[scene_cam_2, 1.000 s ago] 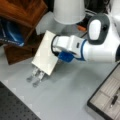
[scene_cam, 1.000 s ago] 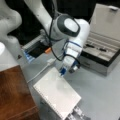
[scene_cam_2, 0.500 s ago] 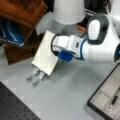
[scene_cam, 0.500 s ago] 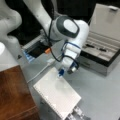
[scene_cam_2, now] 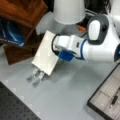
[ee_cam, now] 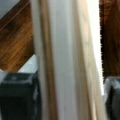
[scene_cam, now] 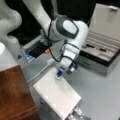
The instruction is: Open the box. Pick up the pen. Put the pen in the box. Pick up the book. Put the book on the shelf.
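Observation:
The white spiral-bound book [scene_cam: 58, 96] lies tilted on a metal stand, in both front views [scene_cam_2: 46, 53]. My gripper [scene_cam: 59, 74] is at the book's upper edge, closing on it [scene_cam_2: 58, 54]. In the wrist view the book's edge [ee_cam: 67, 50] stands between my two dark fingers [ee_cam: 17, 96], with the gripper [ee_cam: 66, 97] still closing around it. The box [scene_cam: 100, 62] stands open at a front view's right, its lid raised. A thin dark pen [scene_cam: 102, 49] lies in its beige inside [scene_cam_2: 113, 100]. The reddish-brown shelf [scene_cam: 13, 95] is beside the book [scene_cam_2: 22, 11].
A silver slatted stand [scene_cam_2: 36, 76] sticks out from under the book [scene_cam: 77, 113]. A dark recessed tray with a blue edge [scene_cam: 37, 51] lies behind the arm. A white cable [scene_cam: 40, 72] runs across the grey table. The arm's white base [scene_cam_2: 68, 10] stands at the back.

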Controlling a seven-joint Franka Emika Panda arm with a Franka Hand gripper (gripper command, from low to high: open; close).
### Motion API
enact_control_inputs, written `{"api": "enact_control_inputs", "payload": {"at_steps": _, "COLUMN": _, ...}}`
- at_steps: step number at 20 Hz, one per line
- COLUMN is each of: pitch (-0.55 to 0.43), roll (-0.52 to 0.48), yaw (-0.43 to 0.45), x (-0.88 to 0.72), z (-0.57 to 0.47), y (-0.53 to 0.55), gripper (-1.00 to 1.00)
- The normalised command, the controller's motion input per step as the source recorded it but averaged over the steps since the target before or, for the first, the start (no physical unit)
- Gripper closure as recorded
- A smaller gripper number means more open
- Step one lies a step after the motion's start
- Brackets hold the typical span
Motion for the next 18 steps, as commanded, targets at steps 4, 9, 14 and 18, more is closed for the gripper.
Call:
{"api": "enact_control_inputs", "payload": {"at_steps": 4, "pitch": -0.167, "roll": -0.125, "yaw": 0.135, "x": -0.13, "z": -0.11, "y": -0.17, "gripper": 1.00}}
{"api": "enact_control_inputs", "payload": {"at_steps": 9, "pitch": -0.165, "roll": -0.106, "yaw": 0.093, "x": -0.14, "z": -0.09, "y": -0.14, "gripper": 1.00}}
{"api": "enact_control_inputs", "payload": {"at_steps": 14, "pitch": -0.140, "roll": -0.131, "yaw": 0.068, "x": -0.09, "z": 0.07, "y": -0.05, "gripper": 1.00}}
{"api": "enact_control_inputs", "payload": {"at_steps": 18, "pitch": -0.054, "roll": -0.149, "yaw": 0.063, "x": -0.01, "z": 0.25, "y": 0.00, "gripper": 1.00}}
